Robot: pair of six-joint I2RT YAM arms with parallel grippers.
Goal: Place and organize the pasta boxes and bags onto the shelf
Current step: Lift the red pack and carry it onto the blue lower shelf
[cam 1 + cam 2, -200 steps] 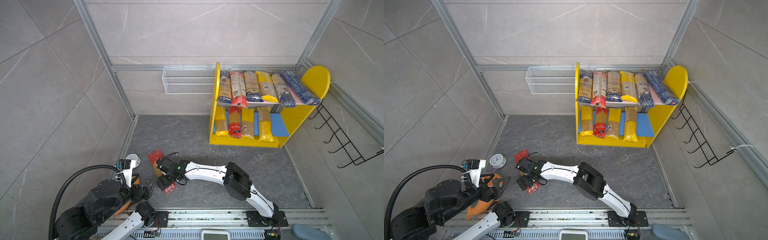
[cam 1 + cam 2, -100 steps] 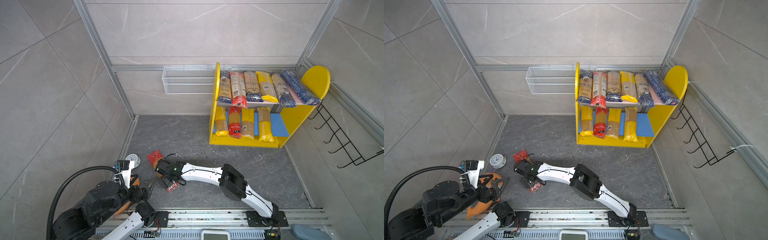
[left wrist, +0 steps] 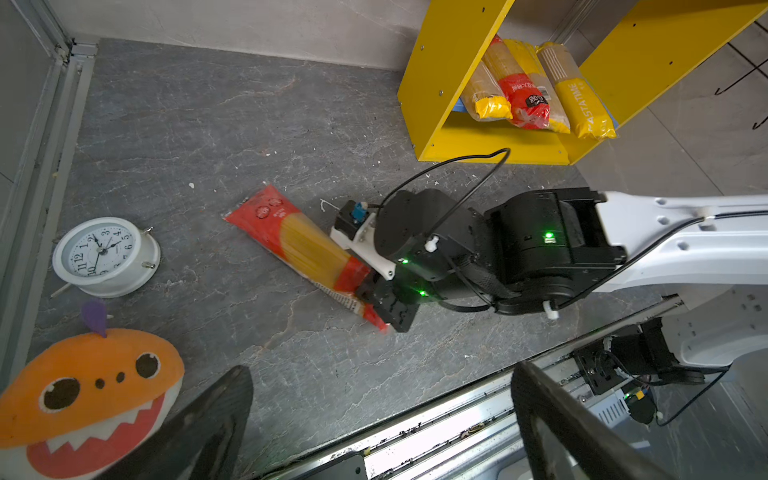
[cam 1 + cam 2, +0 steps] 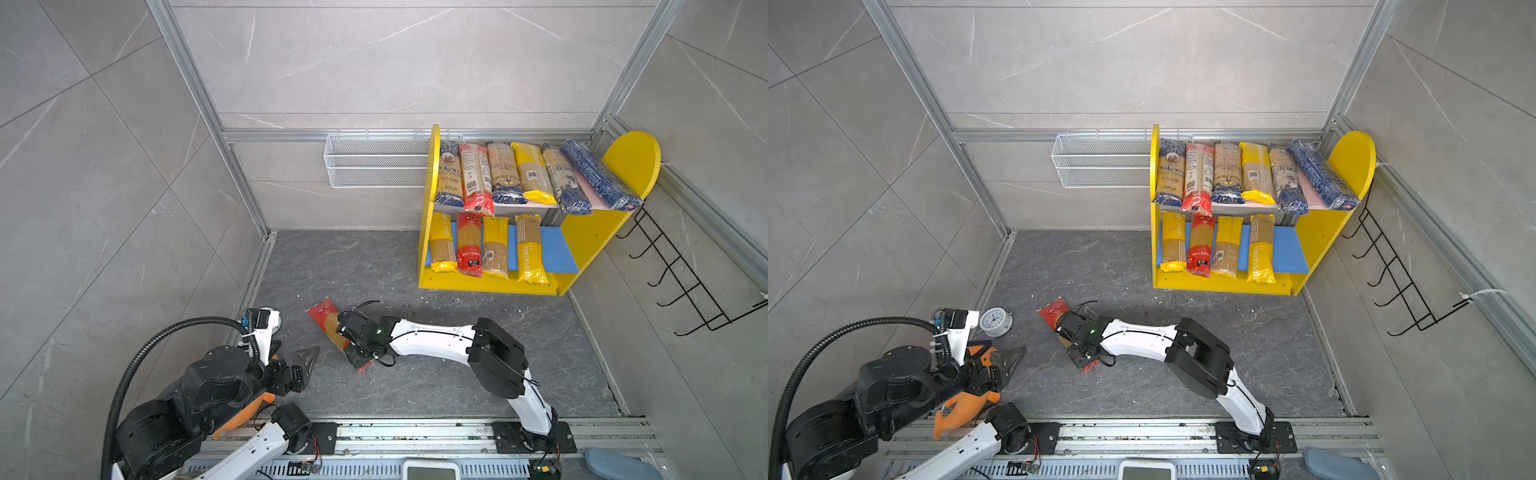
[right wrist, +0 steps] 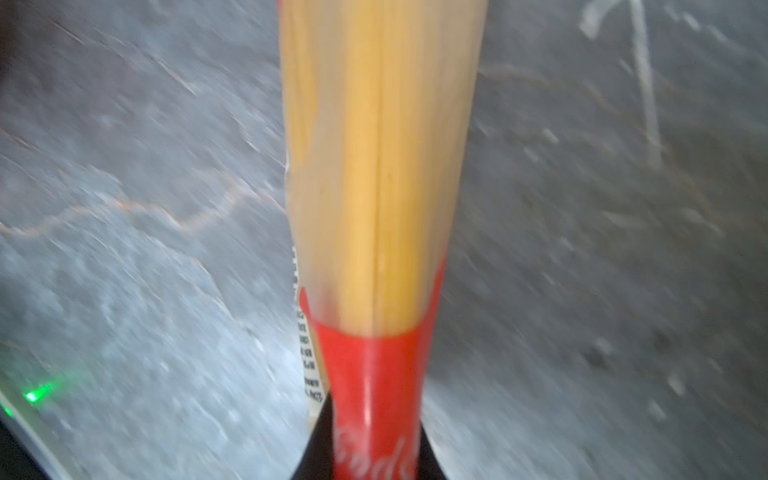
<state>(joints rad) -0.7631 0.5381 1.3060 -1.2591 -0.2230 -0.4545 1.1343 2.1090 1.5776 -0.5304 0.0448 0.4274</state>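
Note:
A spaghetti bag with red ends (image 4: 328, 322) (image 4: 1054, 311) (image 3: 299, 243) lies slanted on the dark floor. My right gripper (image 4: 358, 357) (image 4: 1084, 358) (image 3: 376, 301) (image 5: 376, 449) is shut on its near red end, and the yellow strands (image 5: 382, 166) run away from the jaws. The shelf (image 4: 428, 208) (image 4: 1154, 216) (image 3: 436, 83) stands at the back right. Several pasta packs (image 4: 503, 174) lie on its upper board and several (image 4: 469, 245) on the lower blue board. My left gripper (image 4: 306, 357) (image 4: 1014, 357) (image 3: 380, 415) hangs open and empty over the front left floor.
A white alarm clock (image 4: 995, 322) (image 3: 106, 255) and an orange shark plush (image 4: 959, 409) (image 3: 91, 374) lie by the left arm. A white wire basket (image 4: 374, 166) hangs on the back wall, a black hook rack (image 4: 673, 282) on the right wall. A metal rail (image 4: 415, 432) runs along the front.
My right gripper was open over the bag's near end and has shut on it. The bag has shifted slightly. The left arm has hardly moved.

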